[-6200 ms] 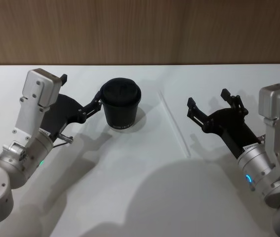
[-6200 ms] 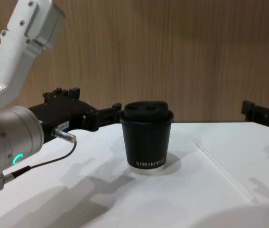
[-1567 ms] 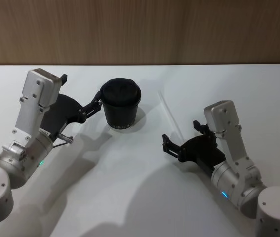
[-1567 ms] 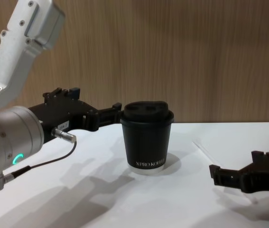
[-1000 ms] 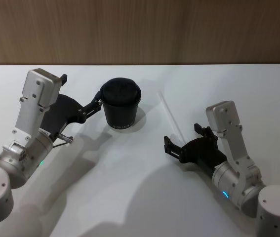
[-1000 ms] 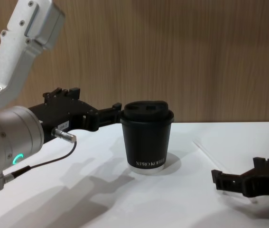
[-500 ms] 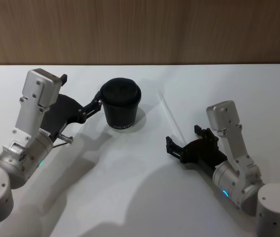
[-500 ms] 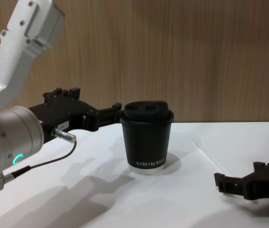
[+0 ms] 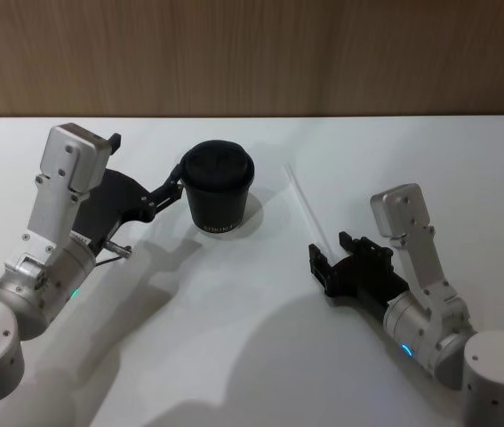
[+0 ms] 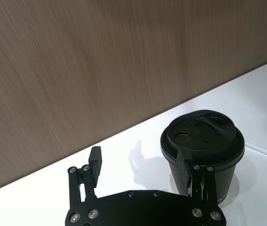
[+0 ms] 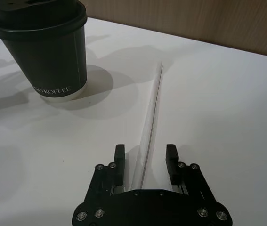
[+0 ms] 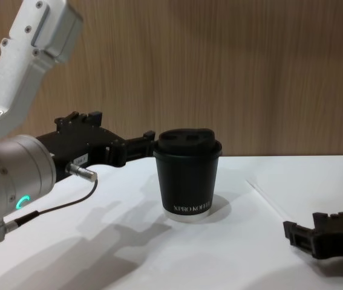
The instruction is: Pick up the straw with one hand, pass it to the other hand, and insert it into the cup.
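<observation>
Tabletop: one cup, left hand; one straw, perhaps within right hand.

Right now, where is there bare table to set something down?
Free: white table, near middle between the arms, and far right past the thin white plastic straw. Crowded: left end effector beside the black lidded paper cup; right end effector straddling the straw.

left gripper: fingers spread, one tip just beside black lidded cup | right gripper: fingers apart at straw's near end | straw lies on white table
</observation>
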